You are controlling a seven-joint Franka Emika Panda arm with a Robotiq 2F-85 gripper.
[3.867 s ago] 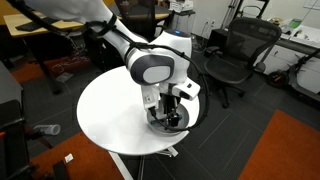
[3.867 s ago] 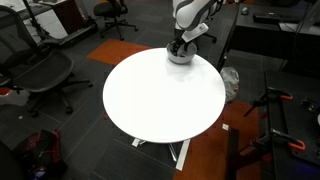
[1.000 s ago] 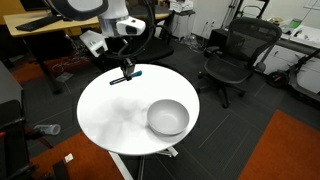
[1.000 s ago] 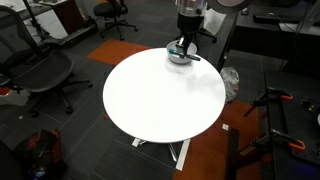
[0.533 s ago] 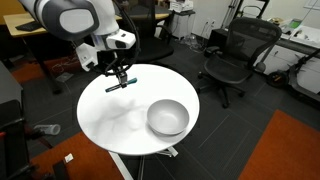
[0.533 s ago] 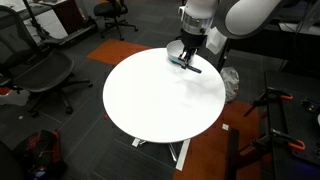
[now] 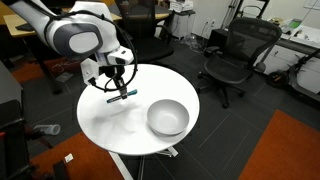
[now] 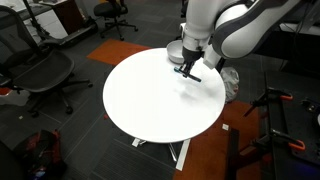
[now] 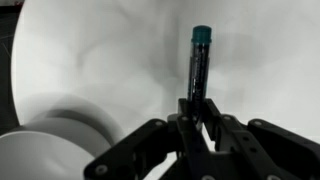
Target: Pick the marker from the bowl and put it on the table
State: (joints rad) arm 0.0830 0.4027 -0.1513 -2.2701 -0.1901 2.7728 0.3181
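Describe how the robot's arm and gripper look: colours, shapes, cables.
The arm is glossy white, built of thick rounded links, with a round grey cap on one joint. The gripper is black, with angular linked fingers seen close in the wrist view. Black cables run along the arm; no markings can be made out.

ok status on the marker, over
Gripper shut on marker, held over the table. Bowl sits apart, marker out of it. Nothing seen under the marker.
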